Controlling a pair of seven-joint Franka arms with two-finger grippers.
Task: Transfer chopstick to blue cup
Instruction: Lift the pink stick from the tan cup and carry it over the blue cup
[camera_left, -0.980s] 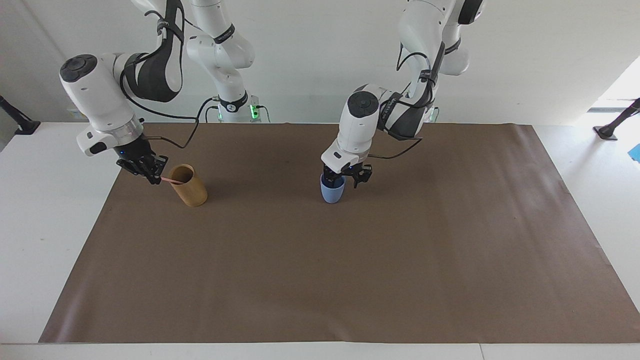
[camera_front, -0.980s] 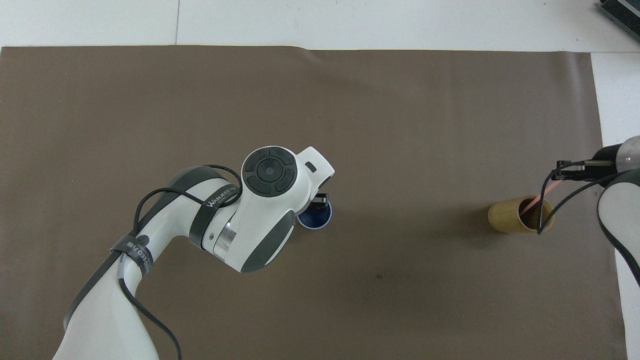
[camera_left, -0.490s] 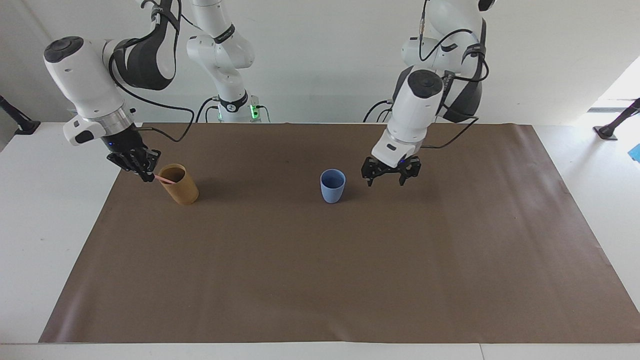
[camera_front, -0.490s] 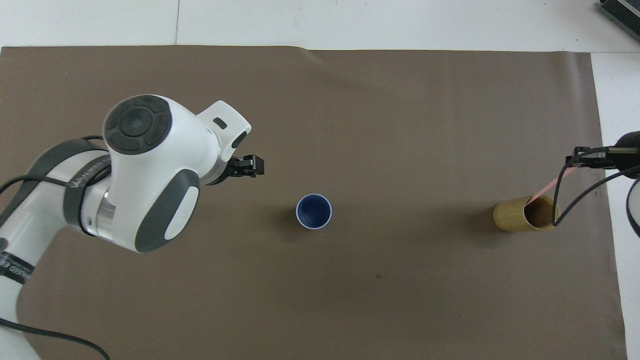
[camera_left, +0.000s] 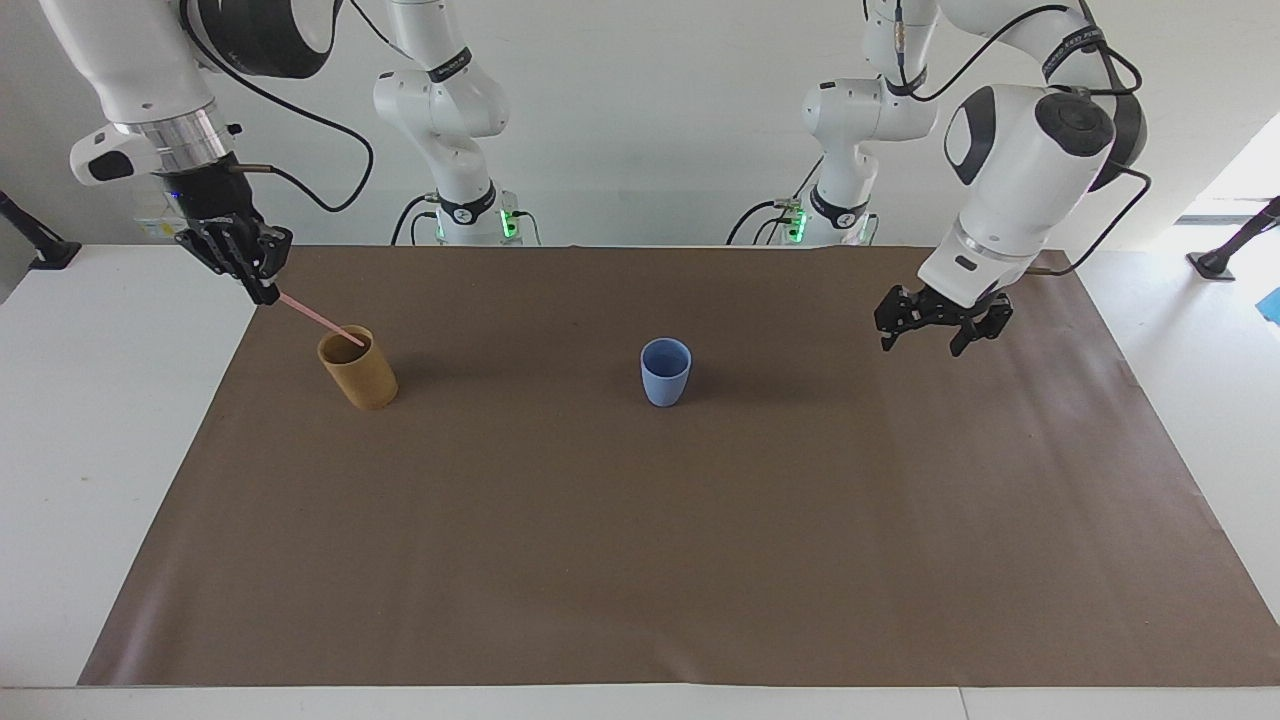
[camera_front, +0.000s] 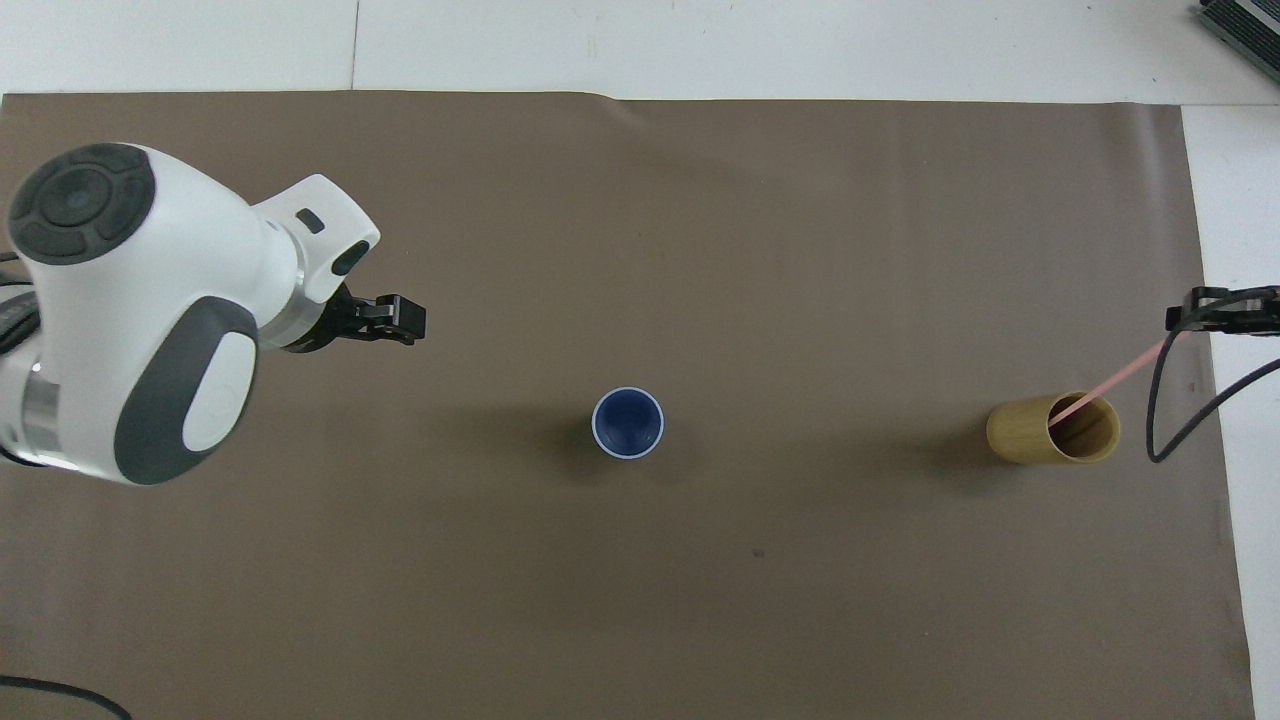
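"Pulling the stick out already? Where is it?" the desk asks.

"The thin pale-pink chopstick (camera_left: 318, 319) is slanting up out of the tall tan cylindrical cup (camera_left: 362, 382). Its lower tip is just inside the cup's mouth and its upper end is clenched in my right claw (camera_left: 262, 292), which is over the edge of the brown paper mat (camera_left: 640, 560) at the right arm's end of the bench (camera_left: 90, 450). A second ago that claw sat right at the tan cup's rim with almost no stick showing. I've raised it since, so most of the stick is clear. I reckon one more short lift frees it."

"And the target?"

"The small light-blue plastic tumbler (camera_left: 665, 385) stands upright in the middle of the mat, with nothing in it that I can see from overhead. My left claw (camera_left: 930, 335) was down on it a second ago. Now it has let go, its fingers are spread and holding nothing, and it is still swinging away over the mat toward the left arm's end. That leaves the tumbler's mouth unobstructed for the drop, though nothing steadies it."

"Any labels to note?"

"There's none on either cup. A strap on the left arm carries lettering I can't make out."
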